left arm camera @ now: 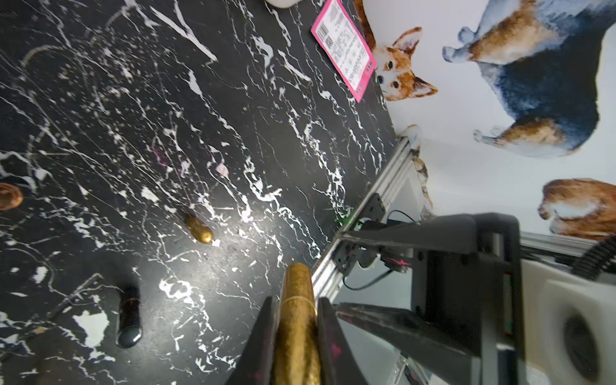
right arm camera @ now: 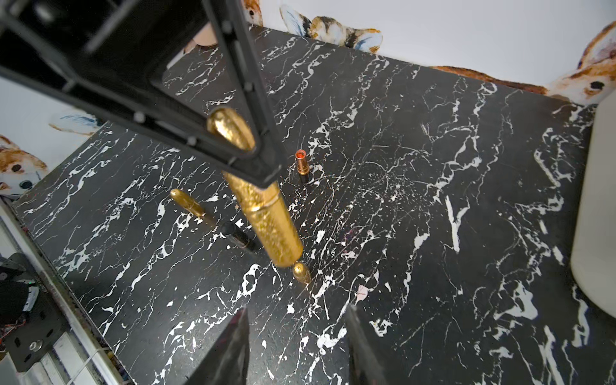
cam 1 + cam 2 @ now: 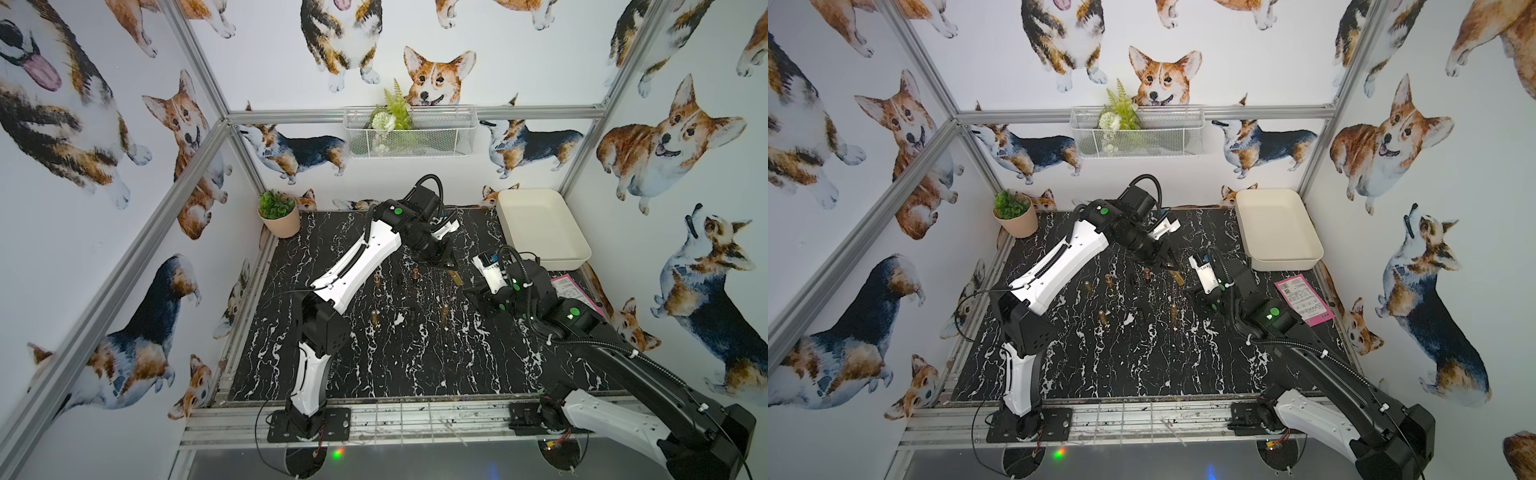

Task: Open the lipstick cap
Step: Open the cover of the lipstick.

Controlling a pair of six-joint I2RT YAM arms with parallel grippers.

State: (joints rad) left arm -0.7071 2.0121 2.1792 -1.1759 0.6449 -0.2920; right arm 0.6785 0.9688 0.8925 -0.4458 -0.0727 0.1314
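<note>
My left pincer (image 1: 296, 301) clamps the gold textured lipstick tube (image 2: 266, 216) above the black marble counter (image 3: 415, 365), right of centre; my right pincer (image 2: 296, 310) gapes empty. An off-axis pull could wrench it loose.

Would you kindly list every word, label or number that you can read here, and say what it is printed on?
Nothing here can be read.
The pink card has a barcode and printed lines, too small to read.
The white camera housing on the right arm has dark lettering, blurred.
The gold lipstick shows no lettering.
</note>
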